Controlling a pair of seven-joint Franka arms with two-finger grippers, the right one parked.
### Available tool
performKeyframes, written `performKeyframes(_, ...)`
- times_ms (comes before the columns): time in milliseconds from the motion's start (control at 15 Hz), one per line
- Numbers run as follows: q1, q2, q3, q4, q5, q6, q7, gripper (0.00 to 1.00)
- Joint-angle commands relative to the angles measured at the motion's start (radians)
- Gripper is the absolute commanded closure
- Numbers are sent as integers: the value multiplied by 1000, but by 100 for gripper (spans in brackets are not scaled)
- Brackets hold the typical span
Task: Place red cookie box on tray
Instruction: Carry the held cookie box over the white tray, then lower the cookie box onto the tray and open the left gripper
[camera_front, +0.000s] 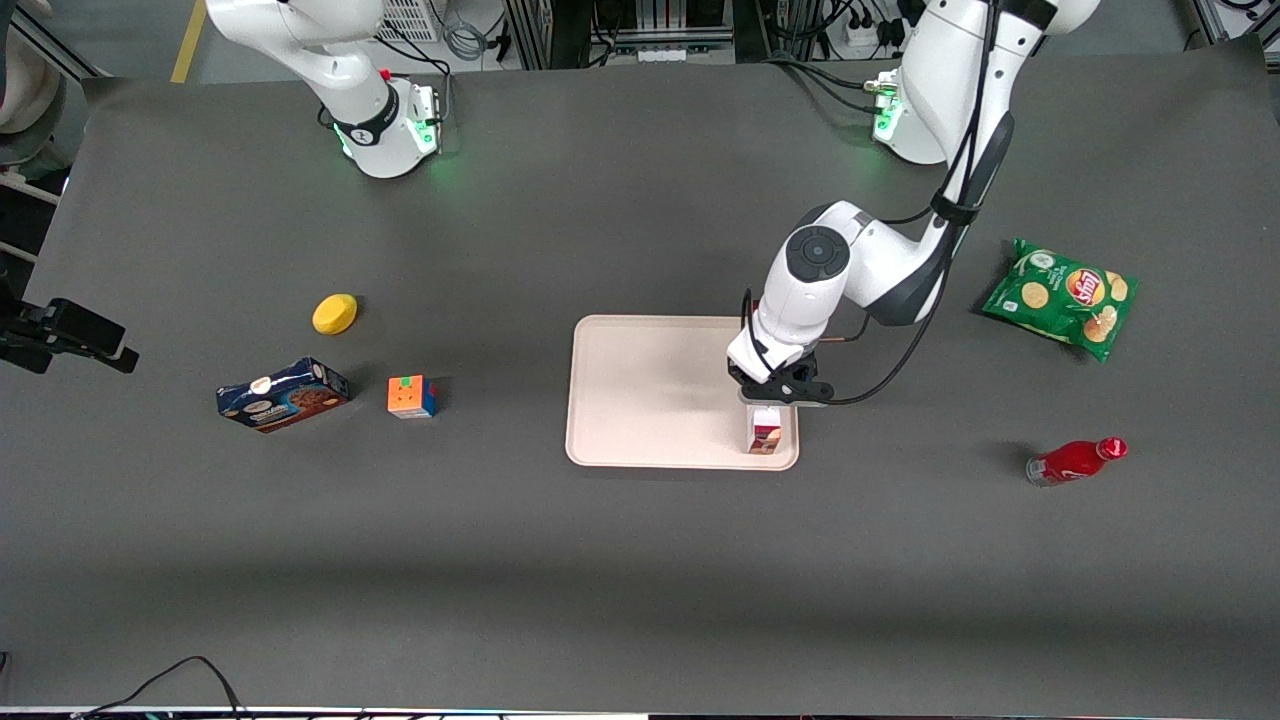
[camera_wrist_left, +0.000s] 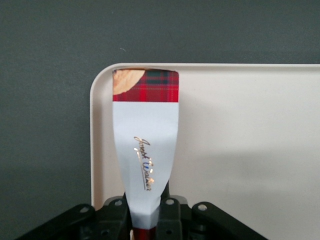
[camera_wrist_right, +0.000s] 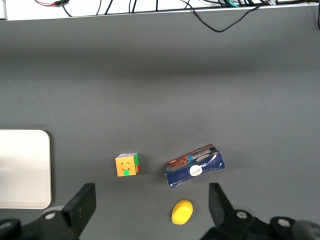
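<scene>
The left gripper (camera_front: 768, 403) clamps the long red plaid cookie box (camera_front: 766, 431) level over the pale beige tray's (camera_front: 650, 390) corner; lowering and release apparently remain.

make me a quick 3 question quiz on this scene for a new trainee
1. True or false: the gripper is shut on the red cookie box.
2. Over which part of the tray does the box hang? A) the middle B) a corner near the front camera, toward the working arm's end C) wholly off the tray
3. Fill in: the item lying on the table nearest the blue cookie box is the ____.

Key
1. True: the box is held level by the closed fingers.
2. B
3. yellow lemon
</scene>
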Motion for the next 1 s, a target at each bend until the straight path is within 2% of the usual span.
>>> performKeyframes(0,-11,29,14,45,34,-4,-19,100)
performKeyframes(133,-13,40,22,45,35,0,-21,100)
performKeyframes(200,-11,41,23,46,35,2,-21,94)
performKeyframes(267,-13,46,33,48,34,2,-21,61)
performKeyframes(333,-13,50,36,54,35,3,-24,14)
performKeyframes(400,-13,52,36,55,34,3,-25,0)
performKeyframes(667,-14,25,34,103,32,-35,-21,0)
performKeyframes(933,9,-69,40,218,17,-272,69,0)
